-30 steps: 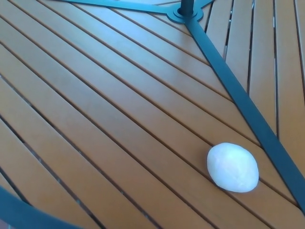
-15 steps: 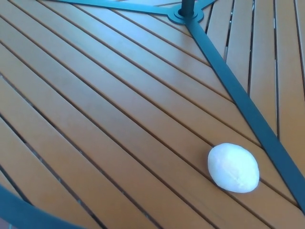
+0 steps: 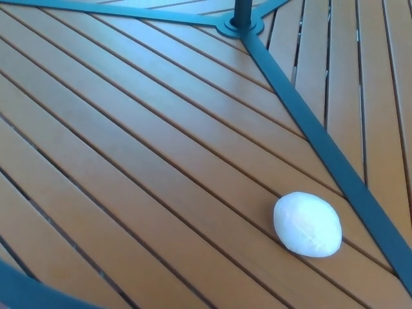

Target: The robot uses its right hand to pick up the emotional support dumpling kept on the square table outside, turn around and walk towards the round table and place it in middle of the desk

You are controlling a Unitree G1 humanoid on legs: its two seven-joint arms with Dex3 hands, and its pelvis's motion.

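Observation:
A white, egg-shaped dumpling (image 3: 308, 224) lies on the orange slatted table top (image 3: 148, 161) in the lower right of the head view, just left of a dark metal frame bar (image 3: 322, 145). It rests alone, with nothing touching it. Neither of my hands shows in the picture.
Dark metal bars run from a round hub with a pole (image 3: 240, 22) at the top centre, one going down to the right, one to the left along the top. A dark rim piece (image 3: 26, 290) crosses the bottom left corner. Narrow gaps separate the slats.
The whole picture has shifted slightly, so the camera moved; the dumpling stays where it lay on the slats.

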